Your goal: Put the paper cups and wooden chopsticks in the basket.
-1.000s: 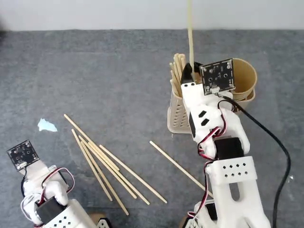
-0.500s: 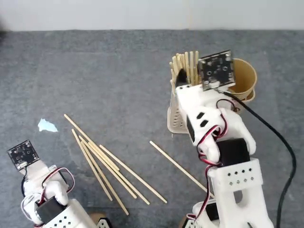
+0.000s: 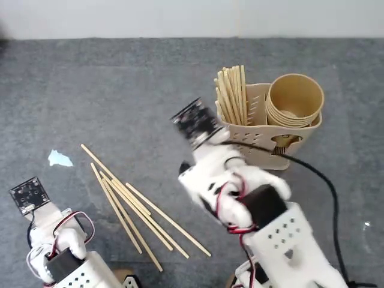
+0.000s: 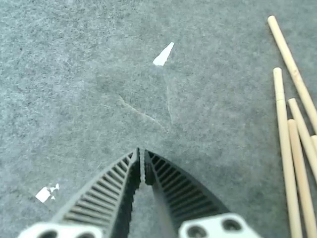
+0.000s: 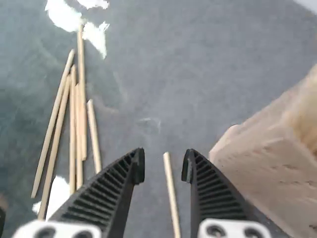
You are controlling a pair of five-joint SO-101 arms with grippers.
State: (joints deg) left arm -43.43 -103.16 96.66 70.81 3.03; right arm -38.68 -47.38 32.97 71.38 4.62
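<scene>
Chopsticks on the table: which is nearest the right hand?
The lone chopstick beside the basket, apart from the pile. In the right wrist view it lies framed by the open right hand; the rest lie bundled aside.

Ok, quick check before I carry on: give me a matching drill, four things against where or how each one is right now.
Things:
1. paper cups
2. loose chopsticks
3. left gripper
4. right gripper

Place or state:
A. open, with a single chopstick seen between its fingers
B. shut, holding nothing
C. stacked inside the basket
D. lying in a bunch on the mat

Pairs: 1-C, 2-D, 3-B, 4-A
</scene>
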